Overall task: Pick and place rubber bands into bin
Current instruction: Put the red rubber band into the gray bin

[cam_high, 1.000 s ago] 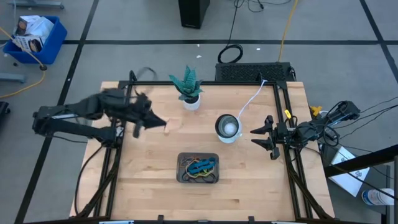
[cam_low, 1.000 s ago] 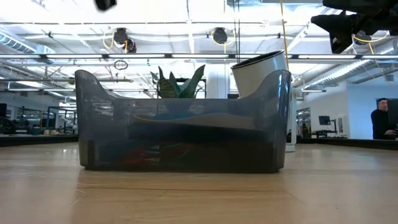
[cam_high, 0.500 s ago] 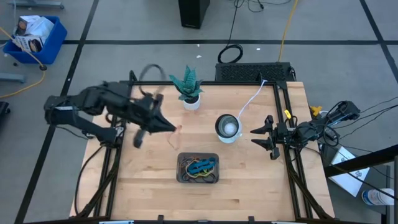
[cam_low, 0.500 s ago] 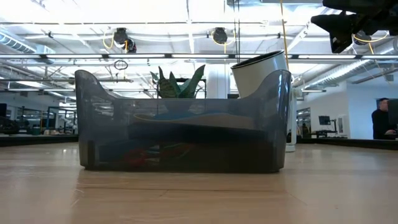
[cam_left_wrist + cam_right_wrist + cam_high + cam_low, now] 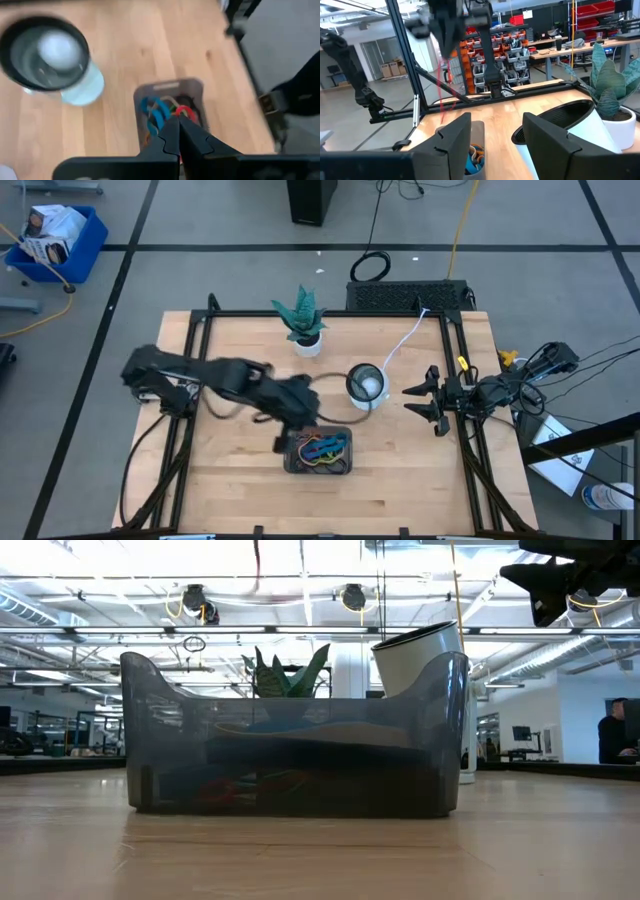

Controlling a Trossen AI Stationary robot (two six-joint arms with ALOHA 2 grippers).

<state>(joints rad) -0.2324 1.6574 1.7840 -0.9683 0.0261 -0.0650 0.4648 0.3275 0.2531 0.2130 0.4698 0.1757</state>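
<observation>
The left end effector (image 5: 300, 412) hovers at centre frame in the high view, just above the upper edge of the bin (image 5: 290, 463). Its fingers are pressed together on a red rubber band (image 5: 441, 85), which hangs down as a thin loop. The bin sits lower centre on the desk (image 5: 400, 480) and holds the rubber bands (image 5: 325, 446). The right end effector (image 5: 432, 412) waits at the right desk edge, fingers apart.

Risk: the floppy loop may swing, catch the bin rim, or cling to a finger on release, and land outside the bin.
</observation>
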